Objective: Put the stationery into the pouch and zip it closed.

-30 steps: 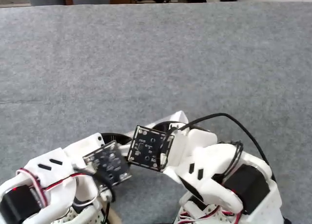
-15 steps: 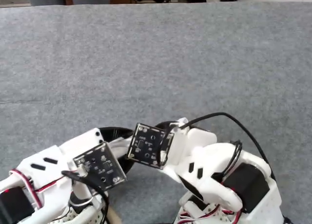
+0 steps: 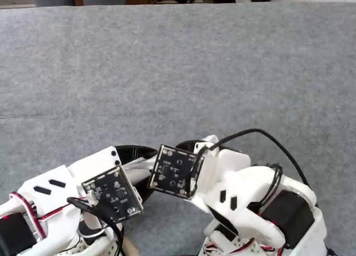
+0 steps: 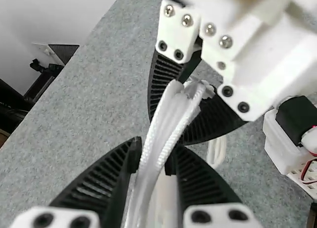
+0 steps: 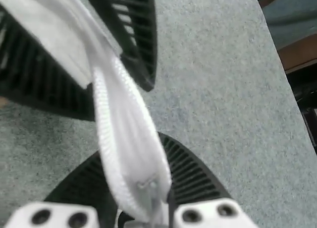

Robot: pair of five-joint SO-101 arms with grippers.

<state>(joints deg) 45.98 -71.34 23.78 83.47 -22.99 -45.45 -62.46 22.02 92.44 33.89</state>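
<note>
Pouch (image 4: pixel 166 124), a white one, is held above the grey desk (image 3: pixel 178 72) at its near middle, with its zip edge stretched between both arms. Left end effector (image 4: pixel 152 151) pinches that edge. Right end effector (image 5: pixel 141 168) pinches it at what looks like the zip slider (image 5: pixel 147 185). To close well, I judge the left should anchor firmly while the right draws straight along the teeth, keeping the band taut and untwisted.

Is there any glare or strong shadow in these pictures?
High view: even light on the grey table, no hard shadows. Left wrist view: the pouch looks bright, no glare. Right wrist view: table shaded beneath the pouch.
</note>
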